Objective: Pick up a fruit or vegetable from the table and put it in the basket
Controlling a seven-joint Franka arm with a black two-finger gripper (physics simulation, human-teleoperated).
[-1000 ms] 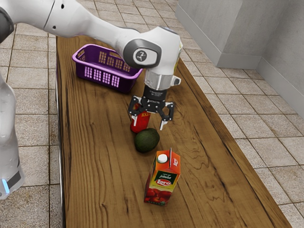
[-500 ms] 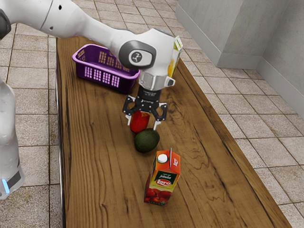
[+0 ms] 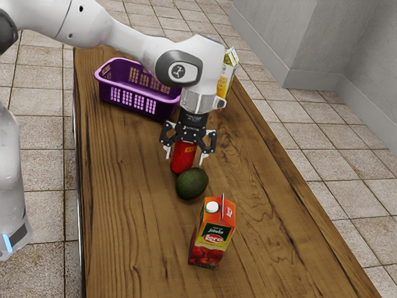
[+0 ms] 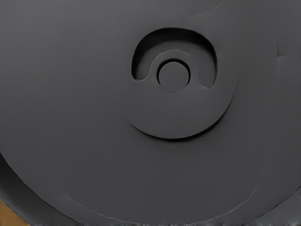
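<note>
My gripper [image 3: 185, 156] is open in the exterior view, pointing down, its fingers spread to either side of the upper part of a red can [image 3: 183, 162]. A large grey can lid [image 4: 169, 165] with a pull tab lies close under the hand in the wrist view. The dark green avocado [image 3: 191, 184] rests on the table right by the can's base, outside the fingers. Toward the exterior view's upper left stands the purple basket [image 3: 133, 101], partly behind the arm; what I see of its inside holds nothing.
A red and orange juice carton [image 3: 213, 239] stands on the wooden table [image 3: 130, 211], nearer the exterior camera than the avocado. Another carton [image 3: 227, 71], white and yellow, is partly behind the hand near the table's far edge.
My hand has moved toward the exterior view's left, from beside the can to over it, staying open. More of the white and yellow carton shows. The avocado and basket have not moved.
</note>
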